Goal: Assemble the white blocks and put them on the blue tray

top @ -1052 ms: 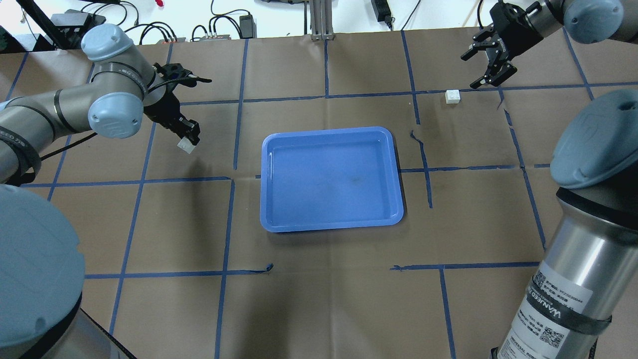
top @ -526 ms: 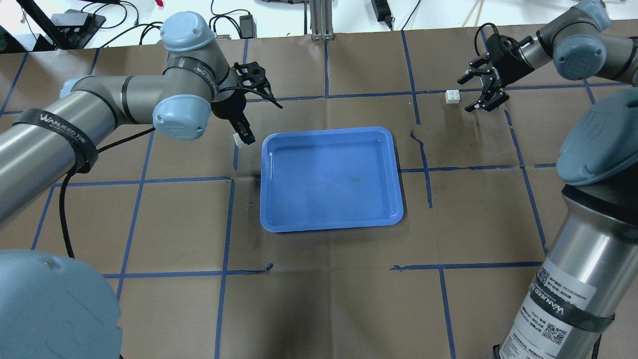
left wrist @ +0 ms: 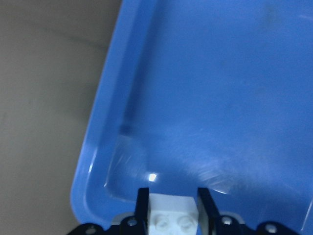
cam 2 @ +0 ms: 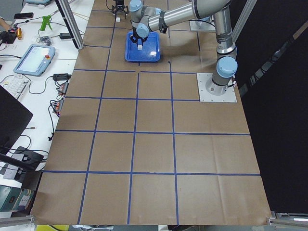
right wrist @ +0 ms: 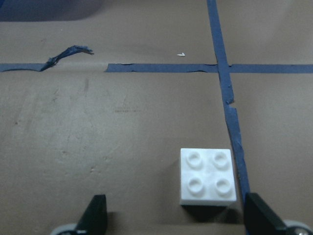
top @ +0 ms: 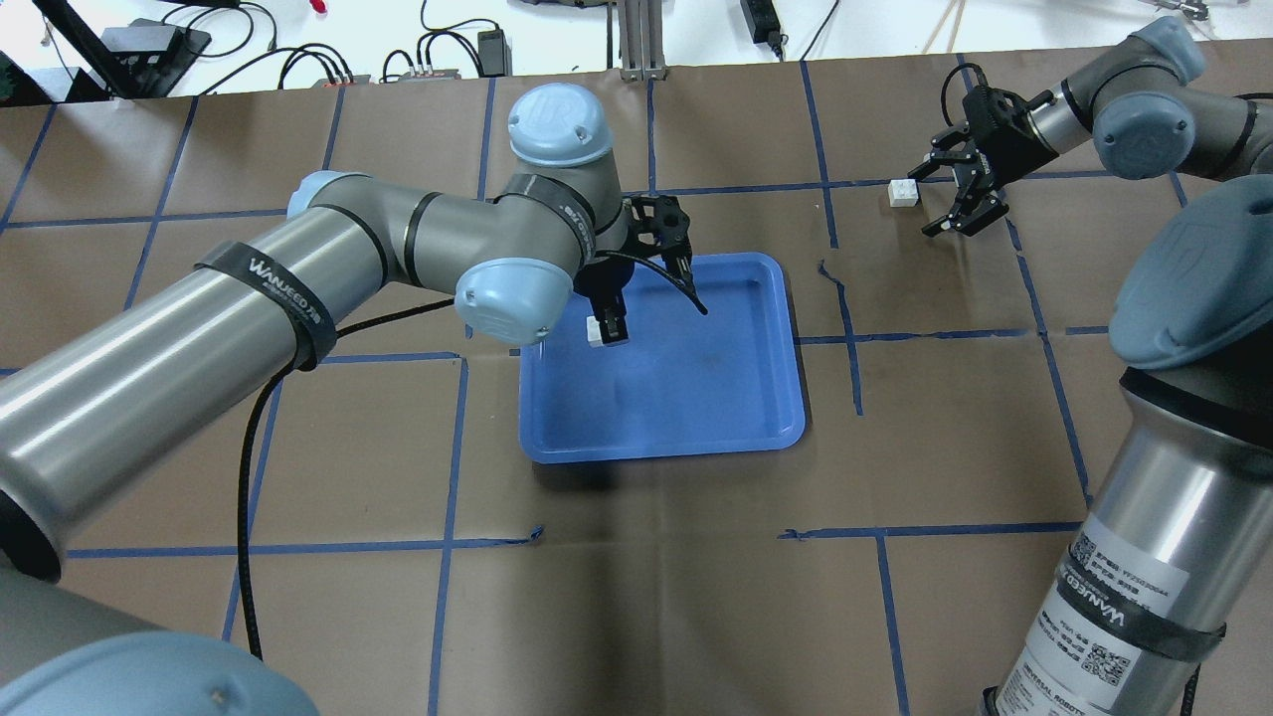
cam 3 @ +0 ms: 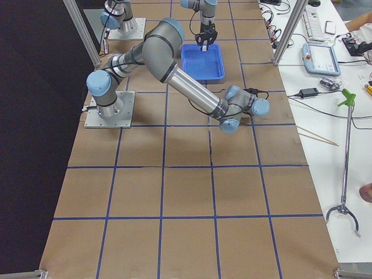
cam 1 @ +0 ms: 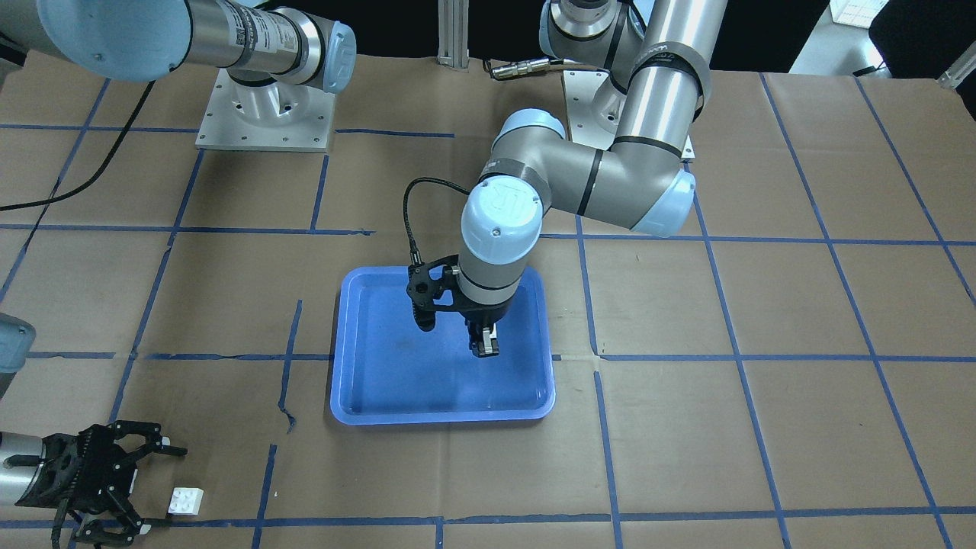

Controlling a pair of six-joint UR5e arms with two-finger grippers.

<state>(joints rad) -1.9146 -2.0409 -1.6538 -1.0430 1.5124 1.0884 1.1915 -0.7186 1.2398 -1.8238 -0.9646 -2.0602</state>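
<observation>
My left gripper (top: pixel 609 328) is shut on one white block (top: pixel 595 331) and holds it above the left part of the blue tray (top: pixel 696 388). The left wrist view shows this block (left wrist: pixel 172 218) between the fingers (left wrist: pixel 142 205), over the tray's floor (left wrist: pixel 220 98) near a corner. The front view shows the gripper (cam 1: pixel 484 345) with the block (cam 1: pixel 493 333) inside the tray's outline (cam 1: pixel 396 381). The other white block (top: pixel 903 192) lies studs up on the table at the far right. My right gripper (top: pixel 923 205) is open and empty beside it; in the right wrist view the block (right wrist: pixel 208 176) lies between the spread fingers (right wrist: pixel 93 215), towards the right one.
Brown paper with blue tape lines covers the table. Cables and power supplies lie beyond its far edge (top: pixel 298 60). The left arm's elbow and forearm (top: pixel 298 288) stretch over the table left of the tray. The right arm's base column (top: pixel 1144 517) stands at the near right.
My left arm has swung right, carrying the white block from left of the tray to over its left part. My right gripper, still open, has moved closer to the block on the table.
</observation>
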